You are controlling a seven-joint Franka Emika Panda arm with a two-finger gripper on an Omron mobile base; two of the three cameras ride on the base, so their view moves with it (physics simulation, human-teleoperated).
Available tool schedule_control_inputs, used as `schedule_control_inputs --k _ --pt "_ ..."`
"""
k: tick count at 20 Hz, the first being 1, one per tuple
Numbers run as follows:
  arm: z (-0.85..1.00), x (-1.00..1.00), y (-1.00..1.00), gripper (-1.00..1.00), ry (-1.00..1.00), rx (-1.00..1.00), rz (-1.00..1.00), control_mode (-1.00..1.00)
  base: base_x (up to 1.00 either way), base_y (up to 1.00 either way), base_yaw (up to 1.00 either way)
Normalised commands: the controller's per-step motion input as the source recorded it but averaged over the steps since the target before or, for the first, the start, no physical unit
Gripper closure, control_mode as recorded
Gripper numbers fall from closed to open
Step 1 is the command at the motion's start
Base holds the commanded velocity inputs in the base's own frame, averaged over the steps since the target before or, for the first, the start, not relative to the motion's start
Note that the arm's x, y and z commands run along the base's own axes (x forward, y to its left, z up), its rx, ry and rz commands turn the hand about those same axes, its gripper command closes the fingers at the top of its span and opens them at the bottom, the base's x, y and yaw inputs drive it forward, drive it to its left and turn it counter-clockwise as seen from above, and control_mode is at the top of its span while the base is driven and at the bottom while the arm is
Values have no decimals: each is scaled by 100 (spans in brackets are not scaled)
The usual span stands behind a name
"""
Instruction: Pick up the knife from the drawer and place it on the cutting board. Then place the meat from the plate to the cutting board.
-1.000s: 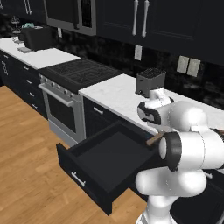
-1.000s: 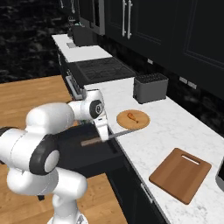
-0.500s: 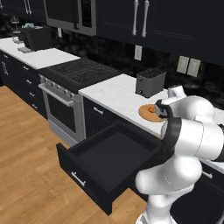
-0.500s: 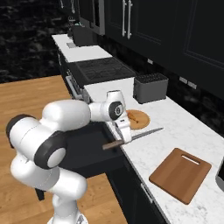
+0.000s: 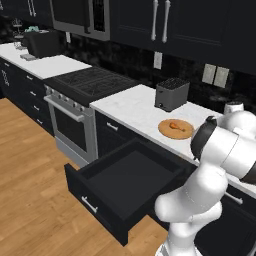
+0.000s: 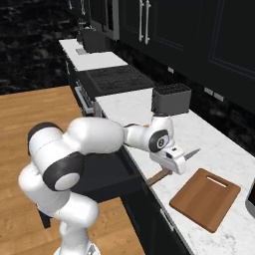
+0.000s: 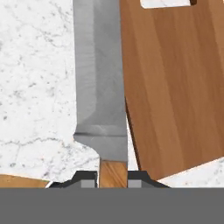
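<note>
My gripper (image 6: 174,162) is shut on the knife (image 6: 187,155), holding it by the tan handle (image 7: 113,173) just above the white counter. The grey blade (image 7: 100,87) points ahead and runs beside the left edge of the reddish-brown cutting board (image 7: 175,87), which lies flat to the gripper's right (image 6: 206,196). The wide black drawer (image 5: 125,185) stands pulled open below the counter, with a dark inside that looks bare. A round tan plate (image 5: 176,128) with the small piece of meat (image 5: 173,125) rests on the counter in front of the toaster.
A dark toaster (image 6: 171,98) stands at the back of the counter. The stove (image 5: 92,80) is further left, with upper cabinets above. The open drawer juts out over the wooden floor (image 5: 30,190).
The arm has swung right along the counter with the knife, from over the open drawer, past the plate, to the left edge of the cutting board.
</note>
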Motion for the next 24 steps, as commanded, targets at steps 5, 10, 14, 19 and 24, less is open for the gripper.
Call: schedule_control_inputs --k 5,10,14,19,24 --pt "-1 17 -97 100 0 16 16 -100 0 0 0" --pt "-3 10 -81 100 4 12 8 -100 0 0 0" --pt "-43 -16 -48 100 1 0 0 -100 0 0 0" --pt "-25 0 -45 100 12 2 0 -100 0 0 0" --pt "-30 0 -18 100 15 0 0 -100 0 0 0"
